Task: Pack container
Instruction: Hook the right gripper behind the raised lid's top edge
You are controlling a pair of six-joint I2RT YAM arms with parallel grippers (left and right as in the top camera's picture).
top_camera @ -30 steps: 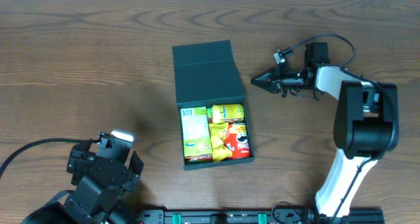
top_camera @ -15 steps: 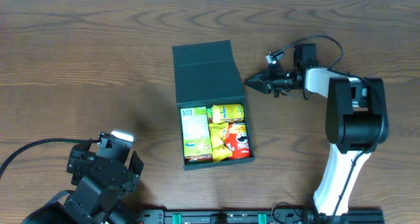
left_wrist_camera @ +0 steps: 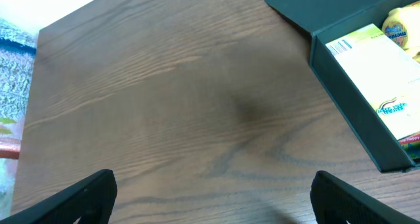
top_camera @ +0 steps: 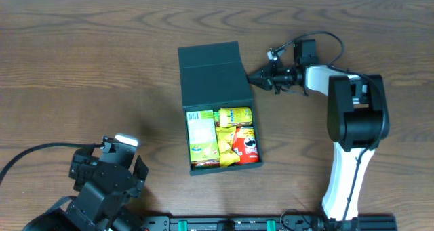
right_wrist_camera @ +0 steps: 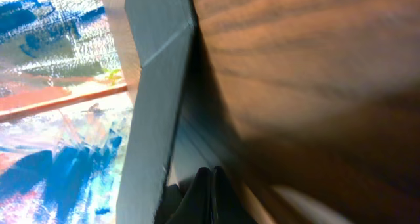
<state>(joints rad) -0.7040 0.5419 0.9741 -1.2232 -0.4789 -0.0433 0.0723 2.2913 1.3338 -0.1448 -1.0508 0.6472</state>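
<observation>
From where I stood, the brown wood-grain table (top_camera: 81,48) carried one large thing, the dark green matte square box (top_camera: 215,89), sitting at the centre of the overhead view, its open compartment towards the lower edge. Its hinged flap lid (top_camera: 210,58) lay folded back flat on the wood above the compartment. The packing looked to me nearly finished: the compartment seemed full, nothing loose lay on the table in any view, and what remained, as I judged it, was to swing the lid over and close it. Inside, a tall light-green and white carton (top_camera: 201,137) filled the left side. A yellow printed container (top_camera: 235,116) sat at the upper right, a red snack can (top_camera: 248,144) at the lower right, and a crinkled yellow packet (top_camera: 226,148) was wedged between the carton and the can. The right gripper (top_camera: 251,77) had its fingers pinched together with nothing between them, its tip right at the lid's right edge. I could not tell whether it touched the lid. The left gripper (left_wrist_camera: 213,191) waited at the lower left, well apart from the box, its fingers spread wide and holding nothing.
</observation>
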